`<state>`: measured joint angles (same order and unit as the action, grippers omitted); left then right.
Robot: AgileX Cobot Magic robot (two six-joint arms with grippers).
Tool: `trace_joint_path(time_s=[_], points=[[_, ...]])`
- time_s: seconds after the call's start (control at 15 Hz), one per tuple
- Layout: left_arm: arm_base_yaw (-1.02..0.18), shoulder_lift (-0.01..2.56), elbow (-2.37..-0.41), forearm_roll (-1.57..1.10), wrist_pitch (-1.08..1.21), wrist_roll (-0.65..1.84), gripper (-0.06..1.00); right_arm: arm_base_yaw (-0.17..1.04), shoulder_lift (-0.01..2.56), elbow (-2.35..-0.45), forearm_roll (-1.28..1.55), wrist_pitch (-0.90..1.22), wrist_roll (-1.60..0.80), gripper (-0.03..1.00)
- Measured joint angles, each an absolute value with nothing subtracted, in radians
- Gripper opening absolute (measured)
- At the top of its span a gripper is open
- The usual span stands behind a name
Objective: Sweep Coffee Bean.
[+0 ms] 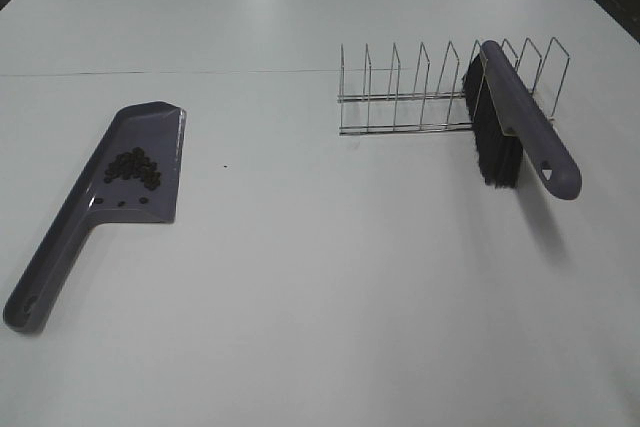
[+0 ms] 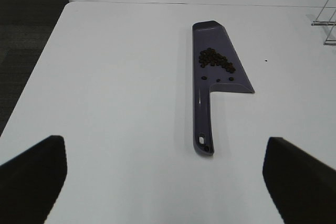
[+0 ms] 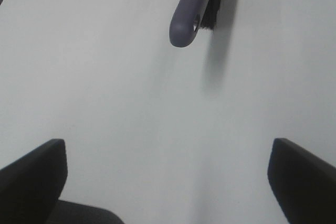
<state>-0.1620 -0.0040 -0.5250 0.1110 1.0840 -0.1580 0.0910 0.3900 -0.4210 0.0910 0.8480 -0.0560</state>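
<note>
Both of my jaws stood spread and empty over the white worktop (image 1: 330, 277). Dark coffee beans (image 1: 133, 167) sat heaped in the purple plastic dustpan (image 1: 95, 209); one speck lay loose beside it. A careless lift could spill them. The purple black-bristled brush (image 1: 515, 127) leaned in the wire rack (image 1: 420, 92), liable to snag.
</note>
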Motion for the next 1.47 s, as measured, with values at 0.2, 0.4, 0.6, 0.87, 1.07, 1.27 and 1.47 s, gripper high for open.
trace_joint_path(time_s=[0.2, 0.4, 0.6, 0.87, 1.07, 1.27, 1.47], points=[[-0.162, -0.004, -0.525, 0.111, 1.084, -0.155, 0.91, 0.091, 0.390, -0.433, 0.091, 0.870, -0.076, 0.96], [-0.162, -0.004, -0.525, 0.111, 1.084, -0.155, 0.91, 0.091, 0.390, -0.474, 0.091, 1.043, -0.144, 0.96], [-0.162, -0.004, -0.525, 0.111, 1.084, -0.155, 0.91, 0.091, 0.384, -0.462, 0.120, 1.106, -0.154, 0.96], [-0.162, -0.004, -0.525, 0.111, 1.084, -0.152, 0.91, 0.091, 0.229, -0.461, 0.132, 1.108, -0.162, 0.96], [-0.162, -0.004, -0.525, 0.111, 1.084, -0.152, 0.91, 0.091, 0.067, -0.461, 0.132, 1.108, -0.162, 0.96], [-0.162, -0.004, -0.525, 0.111, 1.084, -0.152, 0.91, 0.091, -0.003, -0.461, 0.137, 1.108, -0.162, 0.96], [-0.162, -0.004, -0.525, 0.111, 1.084, -0.152, 0.91, 0.091, -0.003, -0.461, 0.143, 1.108, -0.162, 0.96]])
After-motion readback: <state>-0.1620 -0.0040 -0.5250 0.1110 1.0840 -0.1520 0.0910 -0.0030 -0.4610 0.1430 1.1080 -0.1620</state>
